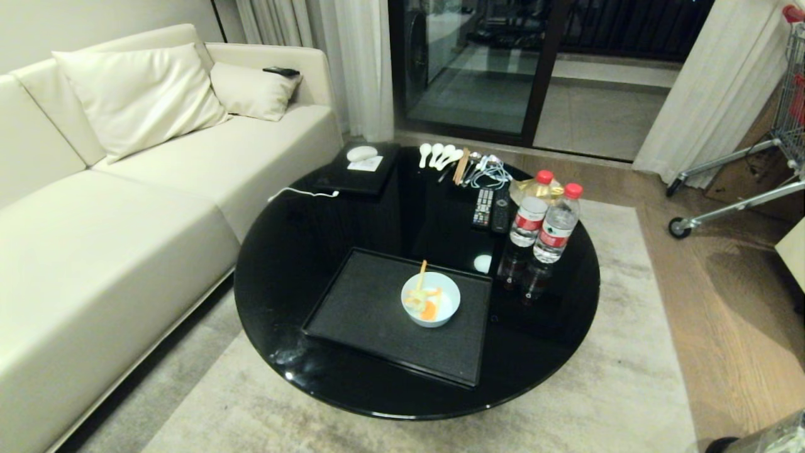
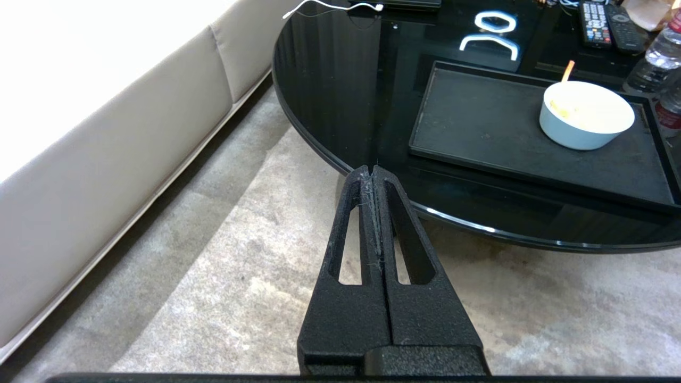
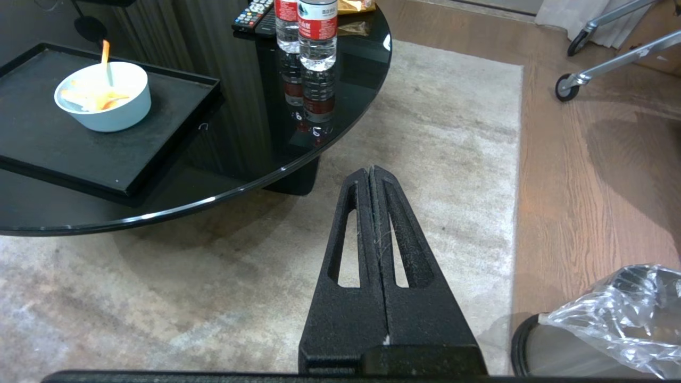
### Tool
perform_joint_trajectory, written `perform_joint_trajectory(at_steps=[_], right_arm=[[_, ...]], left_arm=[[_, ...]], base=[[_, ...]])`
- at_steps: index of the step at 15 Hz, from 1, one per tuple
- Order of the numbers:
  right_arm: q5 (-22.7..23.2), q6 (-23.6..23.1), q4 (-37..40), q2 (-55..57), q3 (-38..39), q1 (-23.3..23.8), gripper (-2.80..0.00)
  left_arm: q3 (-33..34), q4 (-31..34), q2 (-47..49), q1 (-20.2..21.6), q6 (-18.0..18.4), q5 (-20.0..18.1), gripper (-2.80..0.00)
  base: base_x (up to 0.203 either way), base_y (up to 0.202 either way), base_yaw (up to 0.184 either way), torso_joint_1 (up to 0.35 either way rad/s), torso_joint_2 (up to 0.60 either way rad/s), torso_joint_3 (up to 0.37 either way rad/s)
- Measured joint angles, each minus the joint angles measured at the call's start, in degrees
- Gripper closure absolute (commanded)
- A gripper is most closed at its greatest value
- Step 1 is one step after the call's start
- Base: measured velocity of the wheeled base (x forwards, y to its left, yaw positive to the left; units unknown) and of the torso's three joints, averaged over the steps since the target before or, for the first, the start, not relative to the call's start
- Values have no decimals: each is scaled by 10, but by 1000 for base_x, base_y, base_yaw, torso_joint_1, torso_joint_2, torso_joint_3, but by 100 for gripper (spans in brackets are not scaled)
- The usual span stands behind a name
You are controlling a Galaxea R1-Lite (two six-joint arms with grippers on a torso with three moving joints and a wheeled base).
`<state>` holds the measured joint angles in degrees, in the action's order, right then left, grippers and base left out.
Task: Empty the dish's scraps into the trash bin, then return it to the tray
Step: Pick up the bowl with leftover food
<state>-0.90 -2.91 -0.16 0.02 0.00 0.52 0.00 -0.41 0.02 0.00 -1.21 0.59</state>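
Left gripper (image 2: 374,171), right gripper (image 3: 371,171): fingers pressed together, empty, short of the bench (image 1: 302,251). Dish (image 1: 431,299): on tray (image 1: 358,308), holding scraps (image 1: 422,301). Likely stiff, glossy, slippery, breakable, light; pinch the rim. Trash bin (image 3: 596,335): on floor, right.

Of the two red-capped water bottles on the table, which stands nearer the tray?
The left bottle, with the broad red label. It stands closer to the tray than the other bottle, which is nearer the table's right edge.
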Motion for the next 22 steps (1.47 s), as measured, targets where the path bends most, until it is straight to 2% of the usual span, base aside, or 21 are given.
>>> perform_joint_trajectory(at_steps=[11, 16, 19, 22], right_arm=[[13, -8, 5, 0, -10, 0, 0], [87, -60, 32, 56, -99, 0, 0], [121, -95, 29, 144, -144, 0, 0], [153, -153, 4, 251, -169, 0, 0]], left_arm=[[0, 0, 0, 0, 0, 0, 0], [0, 0, 0, 0, 0, 0, 0], [0, 0, 0, 0, 0, 0, 0], [0, 0, 0, 0, 0, 0, 0]], base=[[0, 0, 0, 0, 0, 0], [0, 0, 0, 0, 0, 0], [0, 0, 0, 0, 0, 0], [0, 0, 0, 0, 0, 0]])
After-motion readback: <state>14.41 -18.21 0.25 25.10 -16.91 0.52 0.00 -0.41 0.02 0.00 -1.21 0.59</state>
